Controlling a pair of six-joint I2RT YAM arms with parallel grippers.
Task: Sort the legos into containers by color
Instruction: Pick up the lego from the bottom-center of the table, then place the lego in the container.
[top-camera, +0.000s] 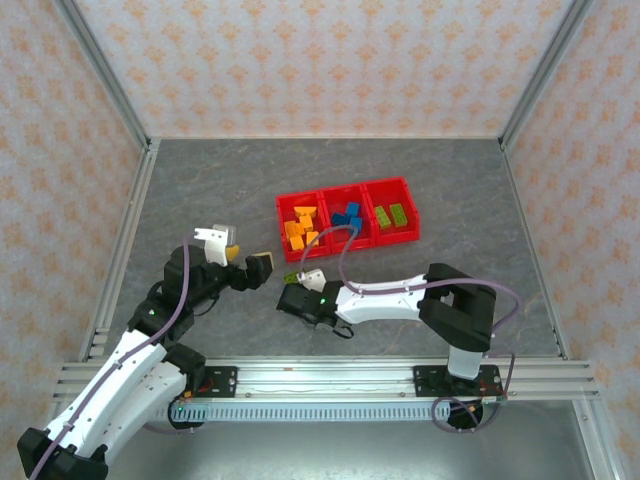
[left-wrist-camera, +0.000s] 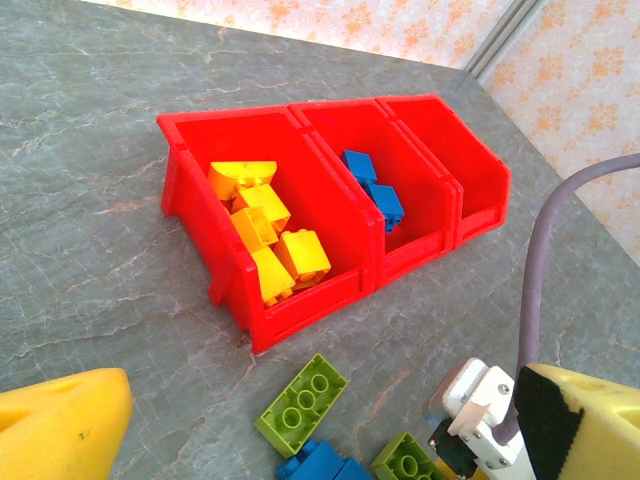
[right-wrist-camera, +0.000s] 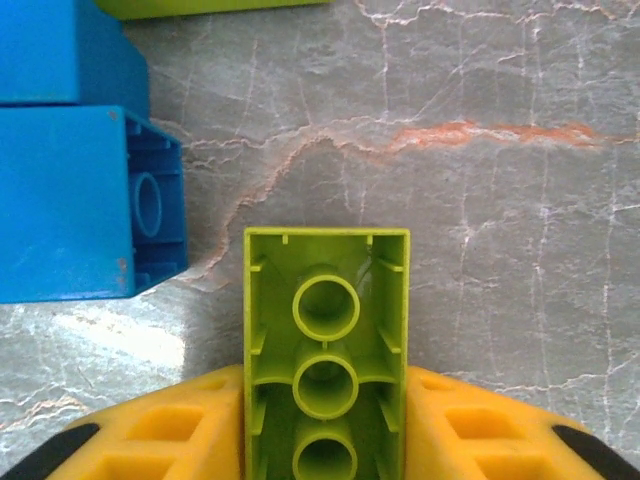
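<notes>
I record: right end effector (right-wrist-camera: 325, 420) clamps lime brick (right-wrist-camera: 326, 300), long axis pointing forward; green-holding bin (top-camera: 400, 237) lies beyond, rightward; left end effector (top-camera: 247, 260) wide.

Three red bins (top-camera: 396, 237), coloured legos (top-camera: 300, 228) inside

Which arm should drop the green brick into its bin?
Right. The right gripper clamps the lime green brick, and the red bin holding green bricks is the one nearest that arm. The left gripper is open and empty.
</notes>
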